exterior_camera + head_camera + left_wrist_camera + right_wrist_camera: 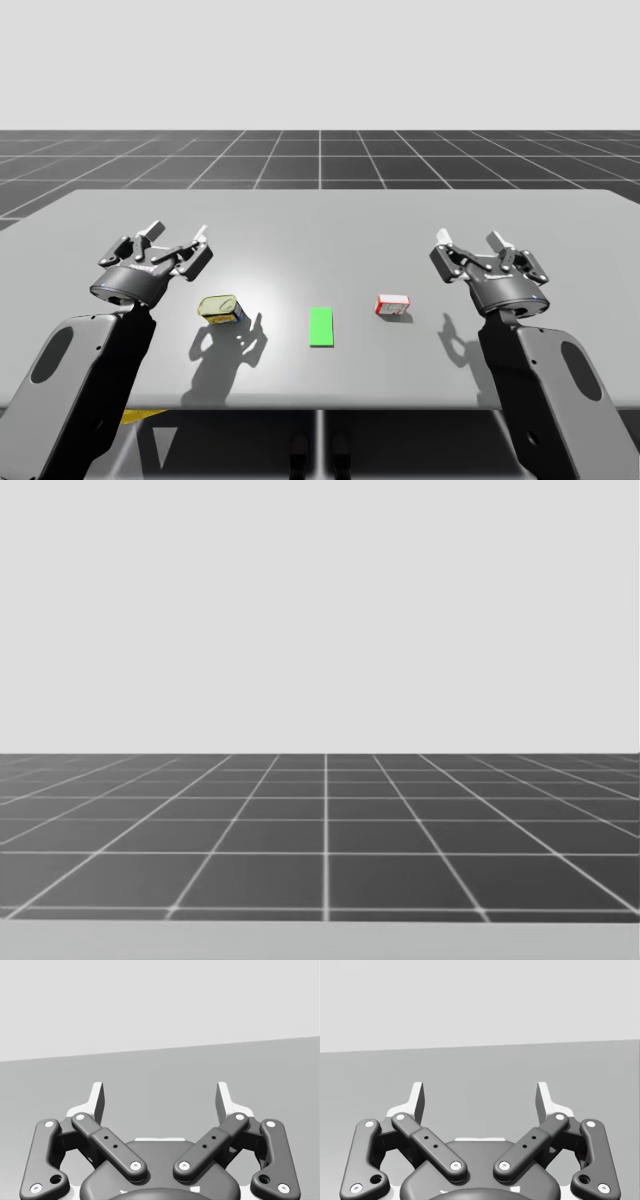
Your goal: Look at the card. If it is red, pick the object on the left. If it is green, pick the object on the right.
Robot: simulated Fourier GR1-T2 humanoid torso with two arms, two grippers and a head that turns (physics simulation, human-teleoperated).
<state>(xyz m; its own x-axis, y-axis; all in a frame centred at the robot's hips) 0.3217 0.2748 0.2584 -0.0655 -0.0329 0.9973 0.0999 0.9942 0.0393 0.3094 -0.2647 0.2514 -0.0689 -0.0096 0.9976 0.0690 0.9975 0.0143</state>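
Nearest me in the high view, my left arm (85, 385) and right arm (555, 390) come up from the six o'clock edge, one at each side of the grey table (320, 225). Between them, close to the near edge, the green card (321, 326) lies flat, its long side running twelve to six. At about ten o'clock from the card, near it but apart, sits the yellow tin (220, 309). At about two o'clock from the card, near it without touching, sits the red and white box (393, 306), the object on the right. Farther back, my left pincer (177, 236) hangs above the table at eleven o'clock from the tin, clear of it. The left wrist view shows the left pincer (160, 1095) spread wide with nothing between its fingers. My right pincer (470, 240) hangs at two o'clock from the box, apart from it. The right wrist view shows the right pincer (480, 1095) equally wide and holding nothing. Beyond the table's far edge, the dark gridded floor (325, 830) runs off toward twelve o'clock
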